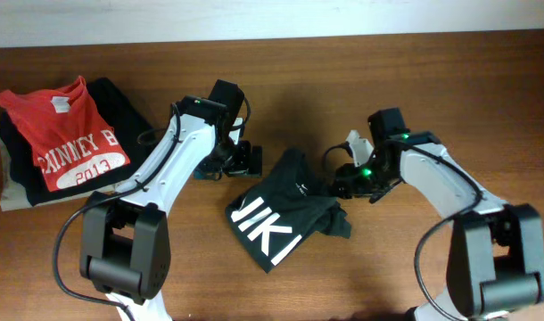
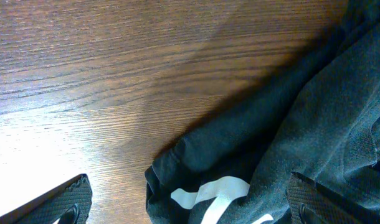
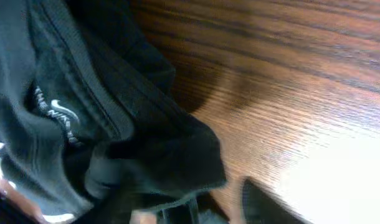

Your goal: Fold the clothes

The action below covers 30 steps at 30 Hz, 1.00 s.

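Lying crumpled mid-worktop, the dark T-shirt [image 1: 285,207] has its white block letters [image 1: 270,234] at the near-left end. Its far end tapers to a point between the two arms. Fabric bunches up at its right edge.

Left tool [image 1: 247,160] sits at the far-left edge of the T-shirt, low over the worktop [image 1: 388,80]. Left wrist view: both fingers [image 2: 66,200] wide apart at the frame's bottom corners. A folded hem and part of a white letter lie between them. Nothing gripped; fingers look clear of the cloth.

Right tool [image 1: 342,185] is at the T-shirt's right edge, right on the bunched fabric. The right wrist view is blurred. It shows the collar with a small white logo label [image 3: 60,115], and a dark wad of cloth pulled in at the fingers [image 3: 261,202]. Jaws are about half open, closing on that wad. The exact contact is hard to see.

Far left on the worktop is a pile [image 1: 120,100] of folded garments, black and beige. A red shirt [image 1: 71,134] with white "2013" print lies on top. The pile is well apart from the T-shirt, and the left arm crosses between them.
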### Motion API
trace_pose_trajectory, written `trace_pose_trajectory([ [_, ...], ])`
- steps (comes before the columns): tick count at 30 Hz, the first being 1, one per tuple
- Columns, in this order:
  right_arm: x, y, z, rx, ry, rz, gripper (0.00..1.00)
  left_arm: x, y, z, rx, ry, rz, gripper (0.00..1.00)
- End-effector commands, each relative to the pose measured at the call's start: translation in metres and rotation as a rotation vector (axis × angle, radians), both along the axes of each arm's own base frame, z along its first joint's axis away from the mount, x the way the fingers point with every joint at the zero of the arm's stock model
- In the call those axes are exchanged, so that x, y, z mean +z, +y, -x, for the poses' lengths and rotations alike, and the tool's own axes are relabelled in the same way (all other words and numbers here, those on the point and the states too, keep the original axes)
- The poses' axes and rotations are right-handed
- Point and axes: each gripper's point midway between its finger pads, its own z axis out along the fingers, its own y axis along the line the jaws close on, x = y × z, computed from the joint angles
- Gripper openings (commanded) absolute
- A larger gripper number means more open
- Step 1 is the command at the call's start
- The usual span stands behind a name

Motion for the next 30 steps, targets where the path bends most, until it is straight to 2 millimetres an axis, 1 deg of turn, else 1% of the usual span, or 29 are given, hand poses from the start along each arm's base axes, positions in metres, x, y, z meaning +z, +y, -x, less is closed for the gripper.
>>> trace_pose_trajectory([
  [1, 0.002, 0.01, -0.001, 0.028, -0.004, -0.036, 0.04, 0.001, 0.0, -0.002, -0.013, -0.003, 0.001, 0.99],
  [2, 0.013, 0.023, 0.003, 0.09, -0.024, -0.12, 0.04, 0.001, 0.0, -0.002, -0.013, -0.004, 0.001, 0.99],
  [4, 0.052, 0.048, 0.017, 0.203, -0.051, -0.305, 0.04, 0.001, 0.0, -0.002, -0.014, -0.004, 0.0, 0.99],
  [6, 0.078, 0.064, 0.027, 0.277, -0.073, -0.394, 0.04, 0.001, 0.0, -0.002, -0.014, -0.005, 0.0, 0.99],
  [7, 0.094, 0.081, 0.035, 0.331, -0.091, -0.427, 0.04, 0.001, 0.0, -0.003, -0.013, -0.008, 0.002, 0.99],
  [8, 0.1, 0.094, 0.041, 0.373, -0.104, -0.432, 0.04, 0.001, 0.0, -0.004, -0.013, -0.012, 0.003, 0.99],
  [9, 0.102, 0.107, 0.044, 0.392, -0.107, -0.437, 0.04, 0.001, -0.001, -0.004, -0.013, -0.015, 0.004, 0.99],
  [10, 0.102, 0.129, 0.046, 0.413, -0.117, -0.445, 0.04, 0.001, -0.001, -0.004, -0.014, -0.015, 0.004, 0.99],
  [12, 0.105, 0.162, 0.048, 0.454, -0.171, -0.446, 0.04, 0.001, 0.0, -0.004, -0.012, -0.014, 0.003, 0.99],
  [14, 0.102, 0.18, 0.04, 0.427, -0.232, -0.389, 0.05, 0.001, 0.001, -0.003, -0.012, -0.011, -0.001, 0.99],
  [15, 0.103, 0.188, 0.038, 0.424, -0.261, -0.374, 0.09, 0.001, 0.002, -0.002, -0.012, -0.005, -0.005, 0.99],
  [16, 0.104, 0.194, 0.038, 0.435, -0.283, -0.376, 0.12, 0.001, 0.003, -0.001, -0.012, 0.0, -0.014, 0.99],
  [17, 0.104, 0.198, 0.038, 0.439, -0.3, -0.363, 0.19, 0.001, 0.004, 0.003, -0.011, 0.014, -0.016, 0.99],
  [18, 0.101, 0.195, 0.035, 0.415, -0.298, -0.339, 0.24, 0.006, 0.004, 0.007, -0.012, 0.021, -0.009, 0.99],
  [19, 0.099, 0.193, 0.033, 0.409, -0.302, -0.321, 0.41, 0.015, 0.004, 0.009, -0.012, 0.009, 0.005, 0.99],
  [20, 0.098, 0.192, 0.033, 0.407, -0.302, -0.318, 0.52, 0.024, 0.004, 0.009, -0.011, -0.015, 0.012, 0.99],
  [22, 0.099, 0.188, 0.033, 0.401, -0.291, -0.305, 0.55, 0.046, 0.003, 0.008, -0.012, -0.078, 0.035, 0.99],
  [23, 0.098, 0.171, 0.03, 0.362, -0.275, -0.238, 0.56, 0.053, 0.003, 0.008, -0.013, -0.097, 0.042, 0.99],
  [24, 0.1, 0.135, 0.02, 0.281, -0.275, -0.089, 0.57, 0.056, 0.004, 0.009, -0.012, -0.105, 0.045, 0.99],
  [25, 0.101, 0.095, 0.015, 0.182, -0.254, 0.062, 0.58, 0.056, 0.004, 0.009, -0.012, -0.102, 0.044, 0.99],
  [26, 0.1, 0.062, 0.016, 0.104, -0.215, 0.172, 0.59, 0.056, 0.004, 0.009, -0.012, -0.102, 0.044, 0.99],
  [27, 0.093, 0.024, 0.026, 0.041, -0.127, 0.27, 0.63, 0.056, 0.004, 0.009, -0.012, -0.103, 0.044, 0.99],
  [28, 0.085, 0.0, 0.038, -0.001, -0.032, 0.304, 0.66, 0.056, 0.003, 0.007, -0.012, -0.109, 0.046, 0.99],
  [29, 0.075, -0.011, 0.048, -0.002, 0.022, 0.311, 0.66, 0.056, 0.003, 0.006, -0.012, -0.115, 0.048, 0.99],
  [30, 0.062, -0.009, 0.058, 0.043, 0.061, 0.271, 0.67, 0.056, 0.003, 0.006, -0.012, -0.117, 0.049, 0.99],
])
